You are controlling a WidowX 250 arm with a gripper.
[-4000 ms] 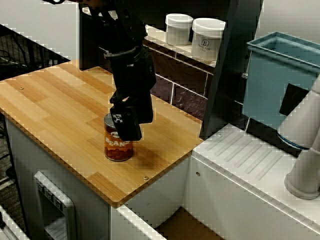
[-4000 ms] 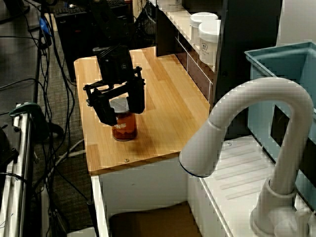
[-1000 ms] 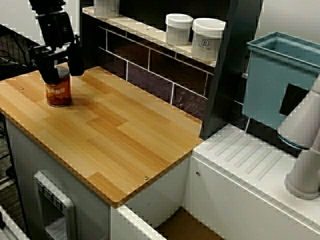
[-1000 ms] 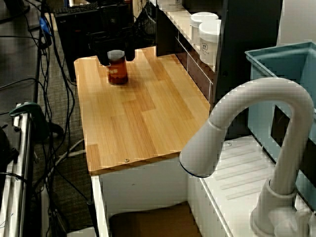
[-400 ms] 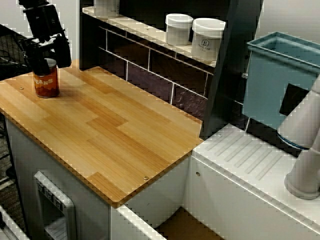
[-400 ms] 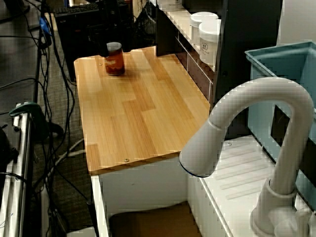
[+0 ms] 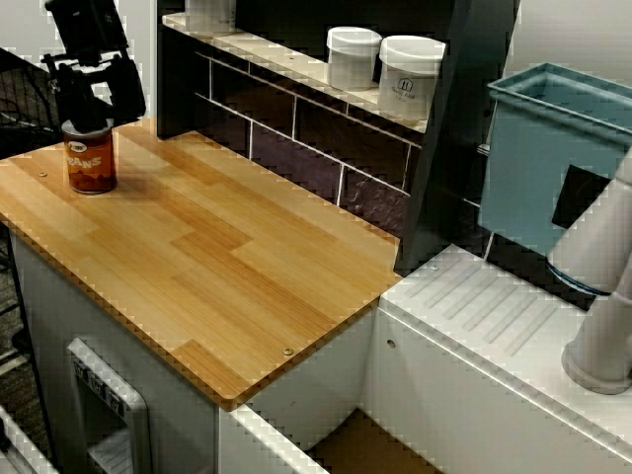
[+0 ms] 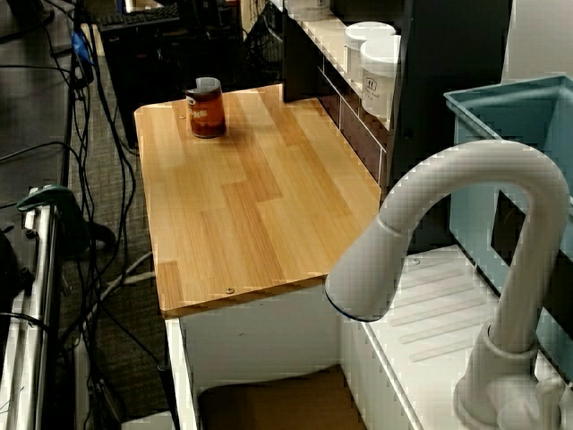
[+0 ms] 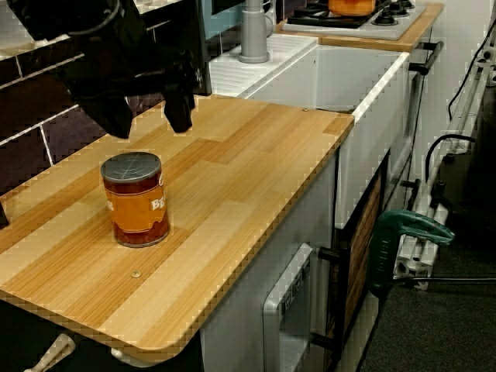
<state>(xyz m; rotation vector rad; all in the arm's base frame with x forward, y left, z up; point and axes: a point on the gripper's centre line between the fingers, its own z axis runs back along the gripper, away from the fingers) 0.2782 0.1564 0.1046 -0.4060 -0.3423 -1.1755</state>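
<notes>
Orange-labelled bean can (image 9: 136,198) stands upright near one end of a wooden countertop (image 9: 256,178), close to the corner and away from the white faucet (image 8: 448,224). Black gripper (image 9: 147,118) hangs just above the can, fingers (image 9: 178,116) spread apart and released, holding nothing. White jars (image 7: 410,79) sit on a shelf side by side.

The bean can (image 7: 90,158) is a short cylinder with an orange-red label, white lettering and a grey ribbed top, unopened. It stands upright on the wooden counter (image 7: 227,267), near its 10 o'clock corner in the view from the sink side.
</notes>
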